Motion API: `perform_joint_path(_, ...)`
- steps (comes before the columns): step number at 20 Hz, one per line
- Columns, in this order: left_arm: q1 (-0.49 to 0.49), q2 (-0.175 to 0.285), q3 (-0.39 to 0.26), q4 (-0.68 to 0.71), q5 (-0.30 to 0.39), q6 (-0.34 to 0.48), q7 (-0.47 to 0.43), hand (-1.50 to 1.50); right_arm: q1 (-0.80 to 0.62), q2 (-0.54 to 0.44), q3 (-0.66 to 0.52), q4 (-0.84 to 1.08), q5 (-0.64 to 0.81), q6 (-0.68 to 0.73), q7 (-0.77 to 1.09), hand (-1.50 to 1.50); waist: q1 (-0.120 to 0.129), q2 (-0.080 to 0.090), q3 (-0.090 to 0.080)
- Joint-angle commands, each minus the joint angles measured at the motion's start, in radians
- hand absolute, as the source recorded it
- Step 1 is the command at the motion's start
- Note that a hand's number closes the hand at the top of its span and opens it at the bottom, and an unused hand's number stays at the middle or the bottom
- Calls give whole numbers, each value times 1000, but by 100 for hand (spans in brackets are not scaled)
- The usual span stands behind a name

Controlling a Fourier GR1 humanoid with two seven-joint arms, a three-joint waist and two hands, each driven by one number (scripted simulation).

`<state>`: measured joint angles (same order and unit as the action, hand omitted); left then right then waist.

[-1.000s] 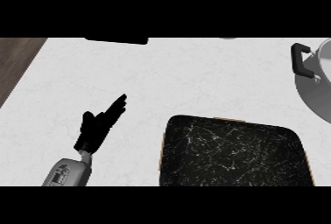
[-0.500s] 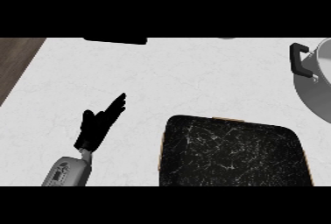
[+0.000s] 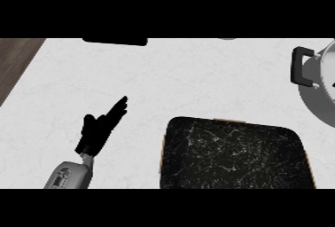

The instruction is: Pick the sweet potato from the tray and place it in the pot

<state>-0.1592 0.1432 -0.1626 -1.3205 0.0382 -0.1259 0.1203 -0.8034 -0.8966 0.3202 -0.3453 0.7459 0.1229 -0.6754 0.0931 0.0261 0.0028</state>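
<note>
The left robot hand [image 3: 98, 133] rests open in the lower left of the frame, fingers straight and slanting toward the upper right, holding nothing. Just to its right on the white tabletop [image 3: 183, 80] lies the black, white-veined rectangular tray [image 3: 230, 155] — its surface shows no sweet potato, and none shows elsewhere in the frame. The grey metal pot [image 3: 319, 95] with a black handle sits at the right edge, up-right of the tray and well apart from this hand. The right robot hand is out of view — that side likely lies nearer the pot.
</note>
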Motion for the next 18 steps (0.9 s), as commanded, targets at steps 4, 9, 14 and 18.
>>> perform_joint_path(4,21,8,13,-9,10,-8,20,0,-88,135,-103,121,-97,90,-94,-150,-28,-4,2)
perform_joint_path(9,8,3,11,-35,2,11,44,0,-143,146,-317,167,-324,229,-182,-150,-37,-7,4)
perform_joint_path(14,54,15,15,-37,5,-4,4,0,-229,55,-483,262,-479,318,-54,-150,-34,-4,1)
perform_joint_path(18,48,15,24,-39,5,2,1,0,-255,-32,-575,302,-567,347,0,-150,-30,2,3)
